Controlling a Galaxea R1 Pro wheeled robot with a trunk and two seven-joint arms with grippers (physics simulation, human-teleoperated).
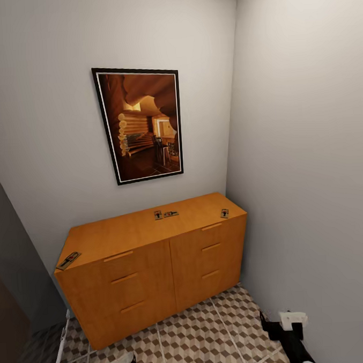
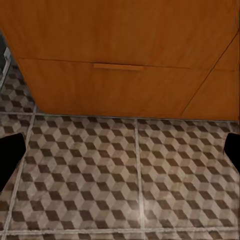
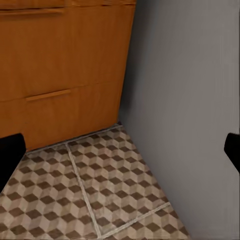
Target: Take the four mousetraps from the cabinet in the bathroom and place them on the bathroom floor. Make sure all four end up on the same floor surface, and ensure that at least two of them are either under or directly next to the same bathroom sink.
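Four flat tan-brown mousetraps (image 1: 158, 215) atop the smooth orange-brown wooden cabinet (image 1: 154, 269).
Cube-patterned tiled bathroom floor (image 1: 201, 336) near; both grippers' fingers spread apart, empty.

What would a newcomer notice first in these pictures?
The eye falls first on the orange-brown cabinet standing in the corner, with a dark framed picture of a log interior on the grey wall above it. Four small mousetraps lie on its flat top: one at the front left corner, two together near the back, one toward the right end. Below spreads the cube-patterned bathroom floor.
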